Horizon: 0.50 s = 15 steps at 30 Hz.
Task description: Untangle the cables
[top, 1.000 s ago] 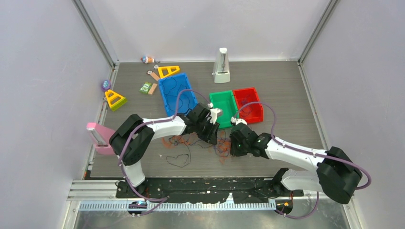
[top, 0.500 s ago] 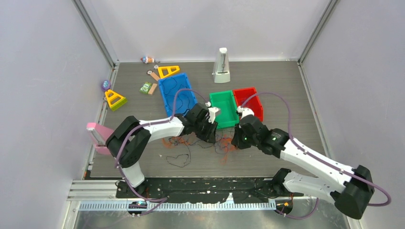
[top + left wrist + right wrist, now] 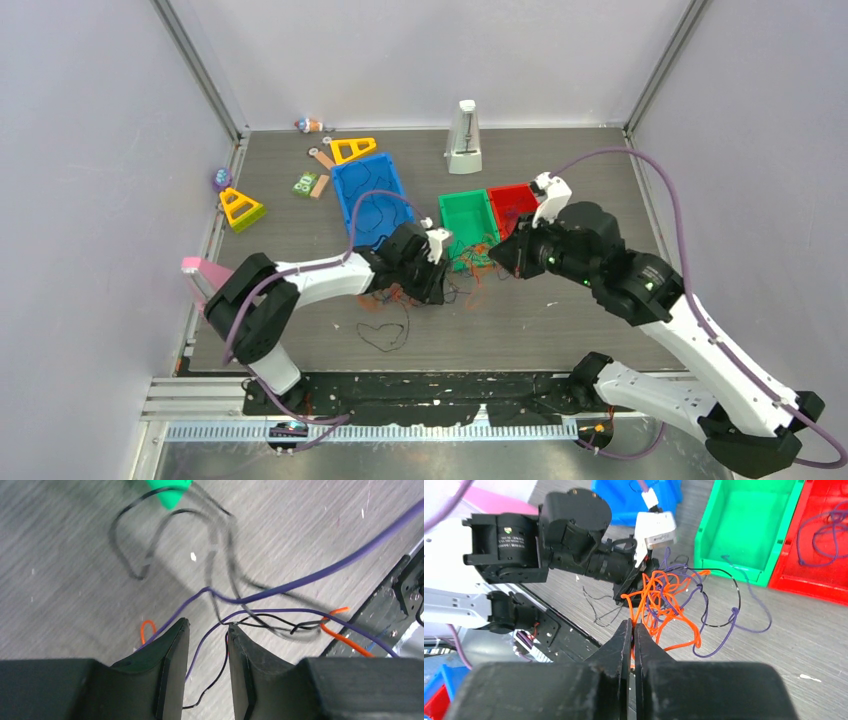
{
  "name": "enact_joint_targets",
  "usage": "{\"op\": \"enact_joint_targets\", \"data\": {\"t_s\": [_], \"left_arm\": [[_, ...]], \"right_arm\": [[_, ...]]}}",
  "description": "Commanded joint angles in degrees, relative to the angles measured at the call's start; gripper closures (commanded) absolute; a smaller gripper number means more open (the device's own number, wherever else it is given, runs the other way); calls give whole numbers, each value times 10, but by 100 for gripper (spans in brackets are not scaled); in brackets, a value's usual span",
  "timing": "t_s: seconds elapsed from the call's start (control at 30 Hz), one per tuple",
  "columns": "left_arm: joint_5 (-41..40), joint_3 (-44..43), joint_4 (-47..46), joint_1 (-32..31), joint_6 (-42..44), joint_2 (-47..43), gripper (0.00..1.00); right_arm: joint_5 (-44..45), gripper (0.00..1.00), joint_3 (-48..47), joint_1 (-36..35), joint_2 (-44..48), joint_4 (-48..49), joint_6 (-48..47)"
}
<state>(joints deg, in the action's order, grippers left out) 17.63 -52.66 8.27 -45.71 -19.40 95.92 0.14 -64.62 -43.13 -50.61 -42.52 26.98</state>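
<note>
The cables are a tangle of thin orange, purple and black wires (image 3: 468,262). My right gripper (image 3: 497,254) is raised above the table and shut on orange strands; the bunch (image 3: 669,597) hangs from its tips (image 3: 632,626) toward the left gripper. My left gripper (image 3: 438,290) is low over the table at the tangle's left end, open. A purple wire (image 3: 200,650) and a black wire (image 3: 220,672) run between its fingers (image 3: 172,660). A black loop (image 3: 383,335) lies apart on the table. Orange strands (image 3: 400,294) lie by the left gripper.
A blue bin (image 3: 350,185) holds black wire. A green bin (image 3: 448,222) sits beside a red bin (image 3: 545,228) holding purple wire (image 3: 824,535). At the back stand a white metronome-like object (image 3: 464,140), yellow triangles (image 3: 352,150) and small toys. A pink object (image 3: 205,288) sits at the left edge.
My right arm has risen and swung back toward the bins, lifting the orange and purple tangle off the table. The left gripper stayed low and shifted slightly.
</note>
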Motion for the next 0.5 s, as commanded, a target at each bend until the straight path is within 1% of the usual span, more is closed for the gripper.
{"op": "enact_joint_targets", "data": {"t_s": [0.0, 0.1, 0.2, 0.27, 0.37, 0.43, 0.47], "left_arm": [[-16, 40, -28, -2, -9, -89, 65], [-32, 72, -17, -2, -7, -147, 62], [-49, 97, -3, -2, -5, -211, 51], [-58, 104, 7, -1, -2, -247, 45], [-70, 98, 27, -1, 9, -281, 41], [-72, 89, 41, -1, 14, -286, 39], [-64, 86, 39, -1, 16, -286, 36]], "right_arm": [[-25, 95, -38, 7, 16, -26, -25], [-37, 95, -14, 8, 19, -27, -23], [-73, 95, 33, 8, 20, -14, -21], [-92, 95, 65, 8, 25, -1, -22], [-96, 95, 106, 8, 35, 17, -20], [-94, 95, 121, 8, 34, 26, -18], [-95, 95, 124, 9, 33, 32, -18]]}}
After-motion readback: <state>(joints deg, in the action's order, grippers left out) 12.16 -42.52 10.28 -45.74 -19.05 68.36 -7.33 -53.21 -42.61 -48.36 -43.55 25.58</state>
